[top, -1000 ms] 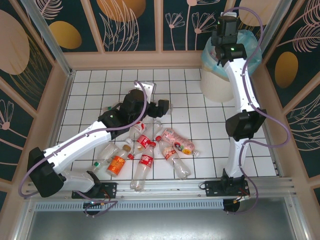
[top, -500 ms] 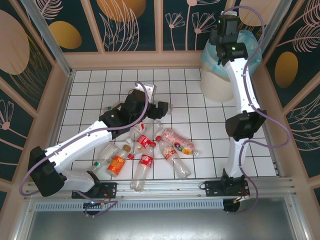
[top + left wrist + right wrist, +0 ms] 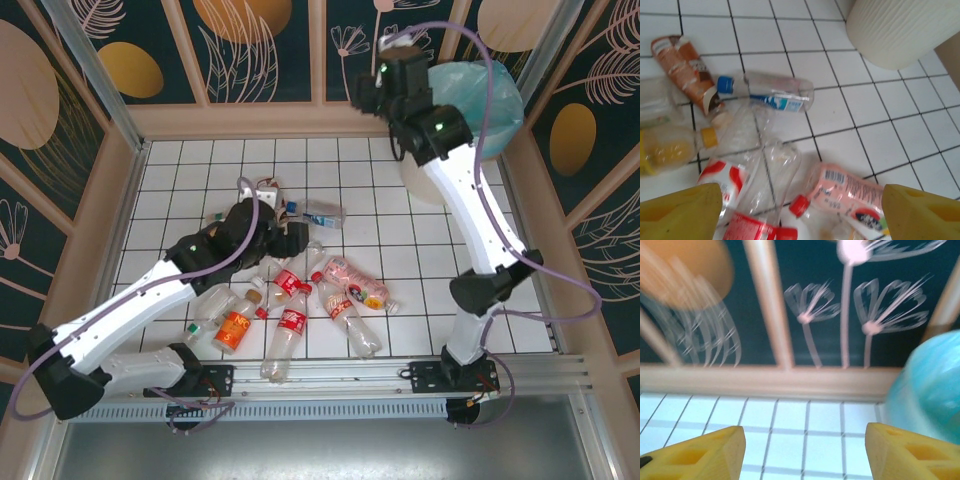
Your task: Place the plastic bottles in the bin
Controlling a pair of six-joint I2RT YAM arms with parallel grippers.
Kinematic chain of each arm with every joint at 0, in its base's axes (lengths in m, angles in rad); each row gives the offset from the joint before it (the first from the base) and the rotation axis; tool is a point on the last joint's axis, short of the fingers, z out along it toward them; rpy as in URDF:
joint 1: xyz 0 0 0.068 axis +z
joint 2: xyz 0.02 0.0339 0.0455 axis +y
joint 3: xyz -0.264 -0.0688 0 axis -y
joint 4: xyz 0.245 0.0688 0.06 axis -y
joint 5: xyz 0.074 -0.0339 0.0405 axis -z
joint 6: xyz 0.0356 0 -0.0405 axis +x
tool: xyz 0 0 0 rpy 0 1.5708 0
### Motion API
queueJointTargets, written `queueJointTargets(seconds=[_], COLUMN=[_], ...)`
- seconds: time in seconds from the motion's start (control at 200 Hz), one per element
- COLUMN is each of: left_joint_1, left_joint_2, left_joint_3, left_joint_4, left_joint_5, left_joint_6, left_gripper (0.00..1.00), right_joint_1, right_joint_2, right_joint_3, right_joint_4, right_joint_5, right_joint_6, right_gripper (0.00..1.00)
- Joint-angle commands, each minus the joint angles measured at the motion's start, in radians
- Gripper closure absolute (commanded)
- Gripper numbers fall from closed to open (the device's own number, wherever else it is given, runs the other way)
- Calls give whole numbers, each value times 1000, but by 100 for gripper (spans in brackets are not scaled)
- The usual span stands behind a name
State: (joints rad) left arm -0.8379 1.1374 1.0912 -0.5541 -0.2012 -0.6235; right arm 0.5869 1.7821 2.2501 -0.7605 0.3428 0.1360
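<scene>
white gridded bench [image 3: 190, 170] inside dark patterned walls. the plastic bottles [image 3: 290, 325] lie heaped at the front middle. they overlap so much that the clear bodies are hard to separate, and the left arm covers some. a blue-capped bottle [image 3: 767, 92] lies just beyond the heap, on the side toward the bin [image 3: 418, 178]. the bin stands far right, half hidden by the right arm. the left tool [image 3: 801, 212] hangs spread over the heap, pinching nothing, its fingertips cut off by the frame. the right tool [image 3: 805, 452] is spread and empty, its view blurred.

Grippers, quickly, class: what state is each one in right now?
Left gripper: open, holding nothing.
Right gripper: open, holding nothing.
</scene>
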Motion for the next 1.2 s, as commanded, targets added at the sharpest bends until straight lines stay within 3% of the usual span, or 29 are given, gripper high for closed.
queueJointTargets(seconds=[0.0,0.225,0.415,0.556,0.701,1.001,1.196], left_joint_1=[1,1,1,1,1,1,1], left_joint_2=[-57,-174,-162,-124,-143,-159,-141], left_joint_3=[-55,-206,-237,-260,-331,-455,-482], left_joint_4=[-144,-235,-281,-269,-225,-79,-40], left_joint_5=[62,189,231,251,276,340,371], left_joint_6=[-94,-126,-97,-95,-139,-209,-174], left_gripper=[19,19,19,22,22,23,23], right_joint_1=[86,258,411,446,473,505,539], right_joint_2=[-80,-208,-239,-232,-231,-263,-241], right_joint_3=[-217,-651,-867,-930,-973,-1189,-1244], right_joint_4=[-4,93,55,9,26,285,419], right_joint_5=[-122,-290,-258,-223,-281,-288,-285], right_joint_6=[135,359,445,465,503,765,858], right_gripper=[37,46,47,48,50,50,58])
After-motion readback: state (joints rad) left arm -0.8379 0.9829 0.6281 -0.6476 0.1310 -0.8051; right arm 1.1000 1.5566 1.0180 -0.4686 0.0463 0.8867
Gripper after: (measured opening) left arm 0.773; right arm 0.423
